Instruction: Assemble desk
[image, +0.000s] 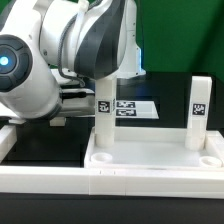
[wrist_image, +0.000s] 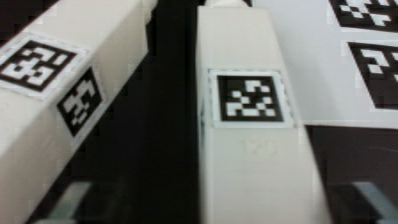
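The white tray-like tabletop (image: 150, 158) lies at the front of the exterior view. Two white legs stand upright in its back corners, one on the left (image: 105, 112) and one on the right (image: 200, 110). In the wrist view a third white leg (wrist_image: 258, 150) with a black-and-white tag runs lengthwise between my fingers. My gripper (wrist_image: 214, 200) is open and straddles it, with a wider gap on one side. A fourth tagged leg (wrist_image: 71, 90) lies beside it. In the exterior view the arm's bulk hides the gripper and both lying legs.
The marker board (image: 132, 108) lies flat on the black table behind the tabletop and also shows in the wrist view (wrist_image: 374, 60). The arm's large white and grey body (image: 60, 50) fills the exterior view's upper left. A white border rail (image: 110, 200) runs along the front.
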